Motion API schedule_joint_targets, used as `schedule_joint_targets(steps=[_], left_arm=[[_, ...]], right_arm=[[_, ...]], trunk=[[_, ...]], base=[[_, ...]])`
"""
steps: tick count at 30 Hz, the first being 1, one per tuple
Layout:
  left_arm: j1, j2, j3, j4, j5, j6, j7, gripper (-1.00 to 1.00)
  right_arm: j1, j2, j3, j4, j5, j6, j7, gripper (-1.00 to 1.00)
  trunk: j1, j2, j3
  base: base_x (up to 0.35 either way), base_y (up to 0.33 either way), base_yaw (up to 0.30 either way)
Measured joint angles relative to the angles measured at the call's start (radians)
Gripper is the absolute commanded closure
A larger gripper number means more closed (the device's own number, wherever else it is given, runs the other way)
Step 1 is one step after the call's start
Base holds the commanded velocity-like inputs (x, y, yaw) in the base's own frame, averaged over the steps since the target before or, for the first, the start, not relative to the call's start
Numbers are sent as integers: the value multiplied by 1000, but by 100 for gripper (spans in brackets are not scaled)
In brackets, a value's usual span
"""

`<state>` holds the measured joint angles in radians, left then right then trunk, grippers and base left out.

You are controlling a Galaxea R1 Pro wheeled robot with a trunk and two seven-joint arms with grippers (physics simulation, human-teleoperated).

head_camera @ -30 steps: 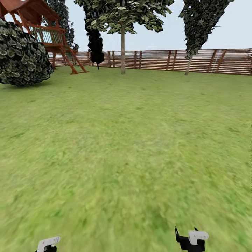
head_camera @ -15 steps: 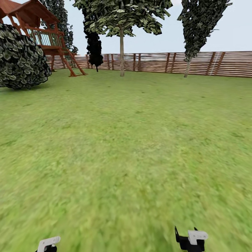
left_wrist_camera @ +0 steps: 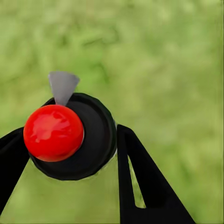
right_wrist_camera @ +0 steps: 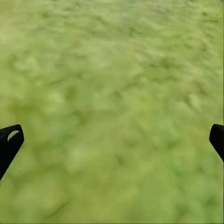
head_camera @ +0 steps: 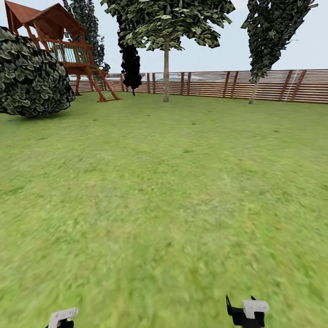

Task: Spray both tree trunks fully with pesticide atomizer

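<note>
In the left wrist view my left gripper point(left_wrist_camera: 71, 131) is shut on the pesticide atomizer point(left_wrist_camera: 70, 137), whose red ball top, round black cap and grey nozzle show above blurred grass. In the head view the left hand point(head_camera: 63, 316) sits at the bottom edge. My right gripper point(right_wrist_camera: 115, 135) is open over the lawn, its black fingertips point(right_wrist_camera: 10, 140) far apart with nothing between them. Far ahead, by the fence, stands a tree point(head_camera: 166, 27) with a bare pale trunk point(head_camera: 166, 75) and leaves only high up. A second, narrower tree point(head_camera: 273, 32) with a leaning pale stem stands further right.
A wide green lawn point(head_camera: 164, 196) stretches ahead to a brown slat fence point(head_camera: 273, 84). A large round bush point(head_camera: 32, 75) and a wooden play tower point(head_camera: 61, 45) stand at the far left. A dark columnar tree point(head_camera: 131, 64) rises beside the tower.
The whole head view has shifted, with the far trees and fence now slightly further right and lower in the picture. Both hands stay where they were in the view.
</note>
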<state>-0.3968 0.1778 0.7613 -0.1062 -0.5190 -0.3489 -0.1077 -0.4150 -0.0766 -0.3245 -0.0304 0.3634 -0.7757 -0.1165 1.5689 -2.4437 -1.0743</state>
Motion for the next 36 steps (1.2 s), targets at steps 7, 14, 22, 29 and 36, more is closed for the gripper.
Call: schedule_joint_targets(steps=[7,14,22,29,36], left_arm=[[0,0,0,0,0,0,0,100],[0,0,0,0,0,0,0,100],[0,-1,0,0,0,0,0,100],[0,-2,0,0,0,0,0,100],[0,-2,0,0,0,0,0,100]], right_arm=[[0,0,0,0,0,0,0,-100],[0,0,0,0,0,0,0,-100],[0,0,0,0,0,0,0,-100],[0,0,0,0,0,0,0,-100],[0,0,0,0,0,0,0,-100]], trunk=[[0,0,0],[0,0,0],[0,0,0],[0,0,0],[0,0,0]], base=[[340,0,62],[340,0,20],[340,0,0],[340,0,0],[340,0,0]])
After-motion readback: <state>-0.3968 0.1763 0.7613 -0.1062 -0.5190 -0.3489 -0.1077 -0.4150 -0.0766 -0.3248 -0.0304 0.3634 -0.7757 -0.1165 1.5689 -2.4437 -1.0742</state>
